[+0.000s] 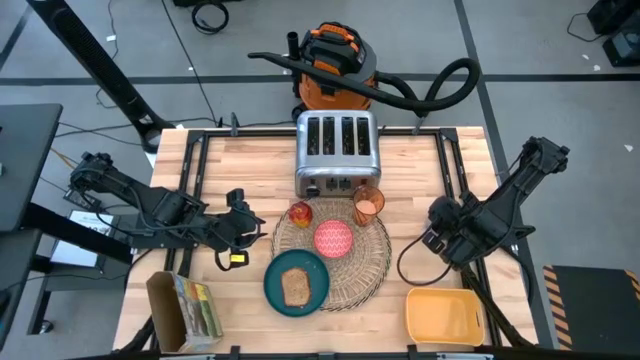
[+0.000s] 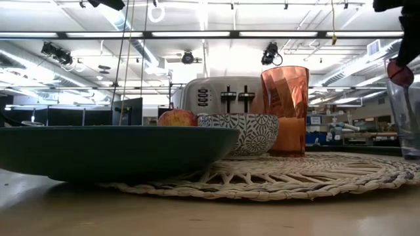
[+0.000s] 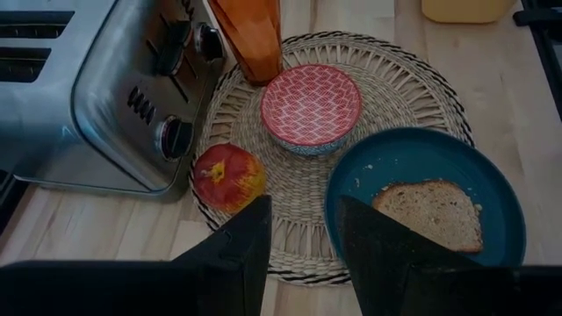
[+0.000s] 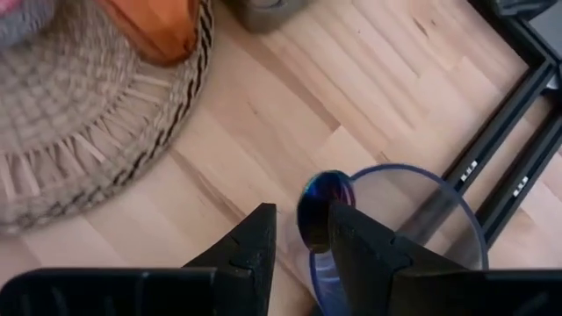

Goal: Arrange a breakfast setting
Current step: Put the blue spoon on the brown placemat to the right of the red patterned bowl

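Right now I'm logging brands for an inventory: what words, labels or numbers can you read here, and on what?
None can be read.
Toaster: marks by its knobs, too small.
Box at the table's near left edge: printed cover, blurred.
Orange vacuum behind the table: no legible label.

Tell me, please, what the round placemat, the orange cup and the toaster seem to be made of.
The placemat looks like woven straw or a similar fibre: pale strands in open loops at the rim. The orange cup seems translucent plastic or glass, since light shows through its faceted wall. The toaster appears to be polished metal, as its sides mirror the surroundings.
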